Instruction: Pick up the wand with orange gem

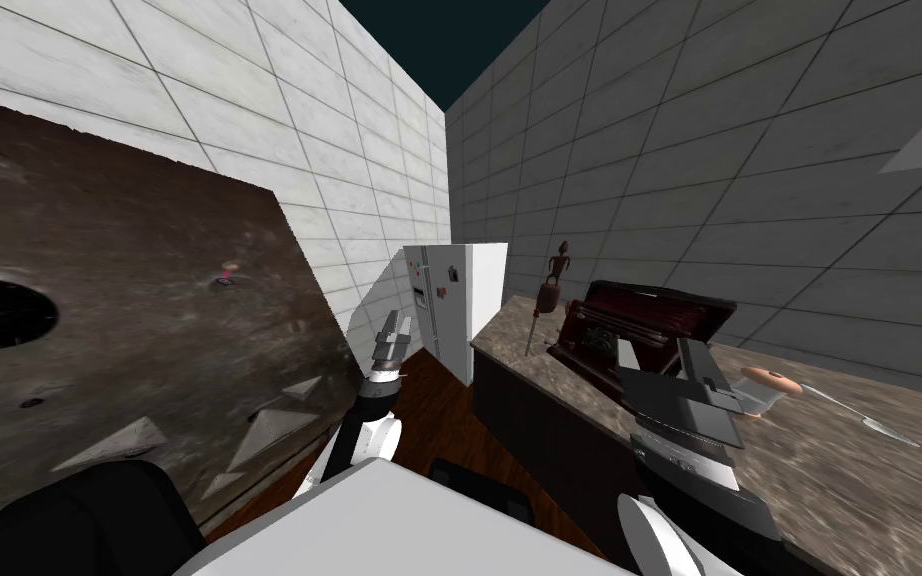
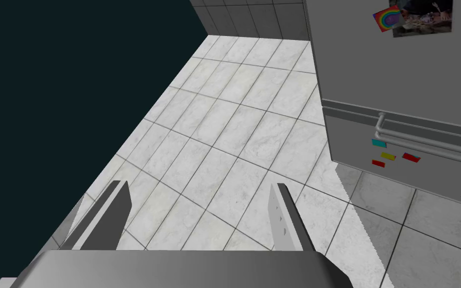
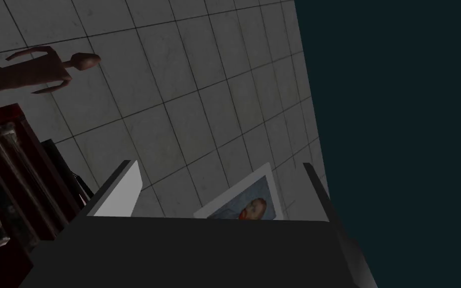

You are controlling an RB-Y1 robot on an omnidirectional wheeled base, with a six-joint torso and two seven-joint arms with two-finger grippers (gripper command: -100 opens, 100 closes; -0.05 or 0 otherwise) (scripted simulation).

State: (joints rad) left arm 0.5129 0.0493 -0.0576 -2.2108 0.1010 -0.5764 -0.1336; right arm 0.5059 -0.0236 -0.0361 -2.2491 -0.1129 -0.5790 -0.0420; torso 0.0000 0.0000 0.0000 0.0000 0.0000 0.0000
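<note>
The wand (image 1: 799, 392) lies on the brown stone counter (image 1: 849, 490) to my right; it is a thin dark stick with a small red-orange tip. My right gripper (image 1: 661, 356) hovers over that counter, right of the wand and apart from it, in front of a dark red box. It is open with nothing between its fingers, as the right wrist view confirms for the gripper (image 3: 219, 192). My left gripper (image 1: 392, 332) is raised over the floor toward the fridge, and in its own wrist view the gripper (image 2: 199, 210) is open and empty.
An open dark red box (image 1: 639, 325) and a slim brown figurine on a block-like base stand on the right counter's far end. A white fridge (image 1: 459, 300) fills the corner. A dark stone worktop (image 1: 119, 330) with a sink hole is at my left, and wooden floor (image 1: 434, 415) lies between.
</note>
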